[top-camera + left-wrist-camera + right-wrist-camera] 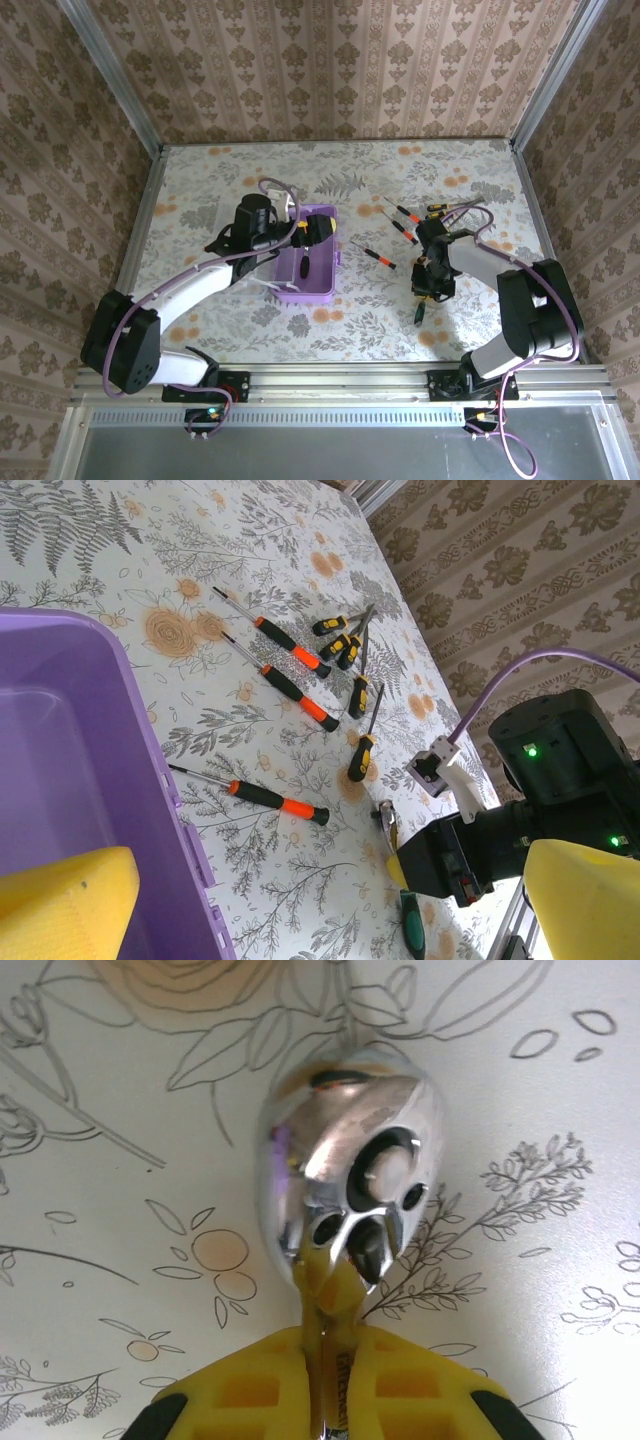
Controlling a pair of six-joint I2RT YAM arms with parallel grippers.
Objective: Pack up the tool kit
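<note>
Carrying the ratchet wrench [345,1170] over to the purple box [320,288] is judged to be the step in hand. The tool is pinched at its neck, just below the chrome head, by the yellow fingers of the right gripper [330,1385], well to the right of the box. Whether it is lifted clear of the table cannot be told.

Because the grip is taken close to the head, what appears to be the green handle [419,312] is left outside the grip. A swing or a twist in the pads should be expected, so the move is best made slowly. The tool should be raised enough for the handle to pass over the box's right wall. A release low inside the box is advised, not a drop.

The left gripper [318,229] is held over the far end of the box with its fingers spread wide, and room should be allowed for it. Three red-and-black screwdrivers [403,232] are laid out to the right of the box, with small yellow-handled ones [345,645] beyond them. These should be cleared by the passing handle.

The table [200,180] is covered in a pale print of grey ferns and orange flowers. The enclosure walls [300,60] are papered in brown damask, with metal posts [110,70] at the corners.
</note>
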